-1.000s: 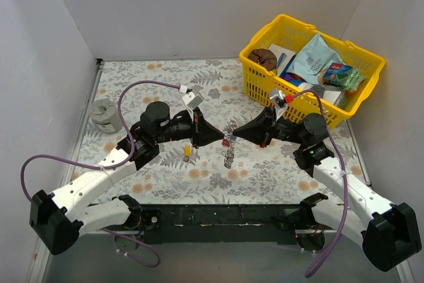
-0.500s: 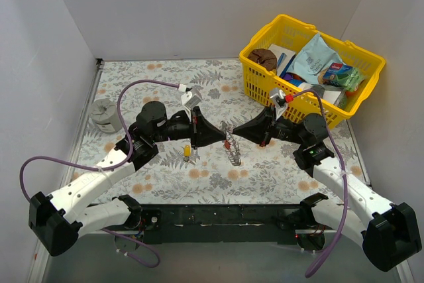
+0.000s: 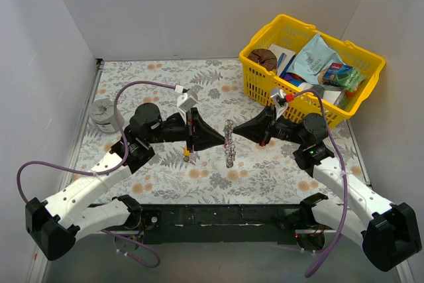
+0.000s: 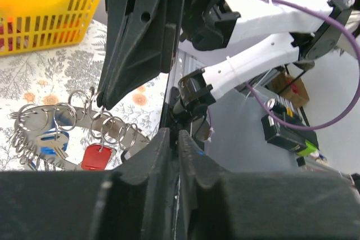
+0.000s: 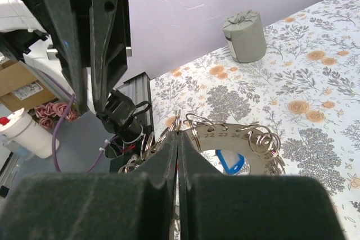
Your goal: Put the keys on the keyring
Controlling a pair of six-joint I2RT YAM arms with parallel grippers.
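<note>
Keyring [image 3: 230, 140] is held about mid-table, midway between the left and right edges, clamped edge-on in the right gripper [image 3: 237, 134], whose jaws are closed on its band. Whether its low end touches the cloth cannot be told. Red key [image 4: 95, 156] and blue key [image 4: 54, 142] are seen hanging from its small rings. Yellow key [image 3: 187, 153] lies on the cloth left of the ring, partly under the left gripper [image 3: 220, 140]. Left jaws are drawn narrow, only a slit between them, with the tips just beside the ring; whether anything is pinched cannot be told. The step in hand is judged to be the yellow key, the only one off the ring. For a clean job, the ring is best held steady by the right gripper with a free small ring turned toward the left side. Left jaws are to be opened and backed clear before being lowered. The key is best taken by the blade, so the head end is left free for threading. Hanging keys are not to be knocked. Basket [image 3: 255, 84] at the far right corner and cylinder [image 3: 105, 114] by the left edge are well apart.
</note>
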